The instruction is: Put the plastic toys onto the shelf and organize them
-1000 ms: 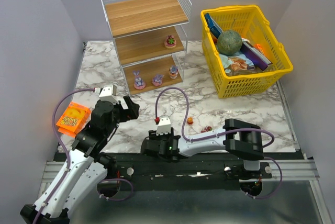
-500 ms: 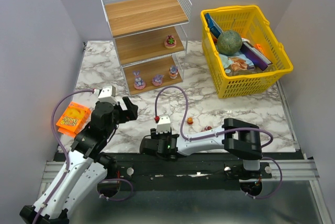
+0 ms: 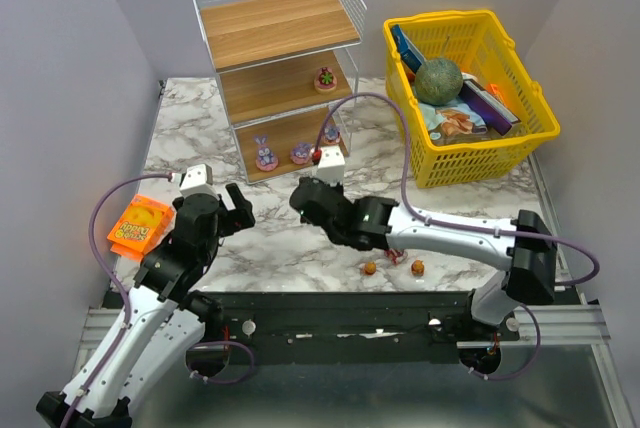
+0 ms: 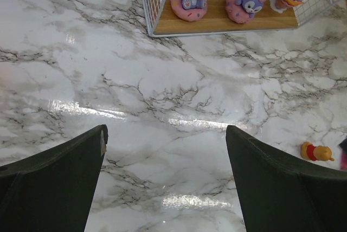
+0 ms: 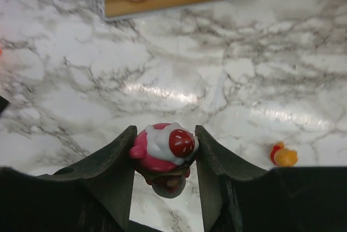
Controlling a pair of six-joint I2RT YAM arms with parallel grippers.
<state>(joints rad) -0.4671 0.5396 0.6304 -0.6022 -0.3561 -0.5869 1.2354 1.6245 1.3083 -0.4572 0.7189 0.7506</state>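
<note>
The shelf (image 3: 275,68) stands at the back left. Three pink-purple toys (image 3: 266,156) sit on its bottom board and one red-pink toy (image 3: 325,78) on the middle board. My right gripper (image 3: 303,195) is over the marble in front of the shelf. In the right wrist view it (image 5: 164,134) is shut on a red-pink toy (image 5: 165,148). My left gripper (image 3: 238,203) is open and empty, its jaws (image 4: 165,134) wide apart above bare marble. Two orange-yellow toys (image 3: 369,268) (image 3: 417,268) lie near the front edge; one shows in each wrist view (image 4: 316,152) (image 5: 283,155).
A yellow lattice basket (image 3: 520,143) at the back right holds a green ball (image 3: 438,78) and packets. A flat orange packet (image 3: 140,226) lies at the left by my left arm. The marble table (image 3: 190,128) spreads out in front of the shelf.
My right arm has swung from the near edge forward toward the shelf, carrying the red-pink toy. Two orange-yellow toys now show on its near side. My left gripper has shifted slightly left.
</note>
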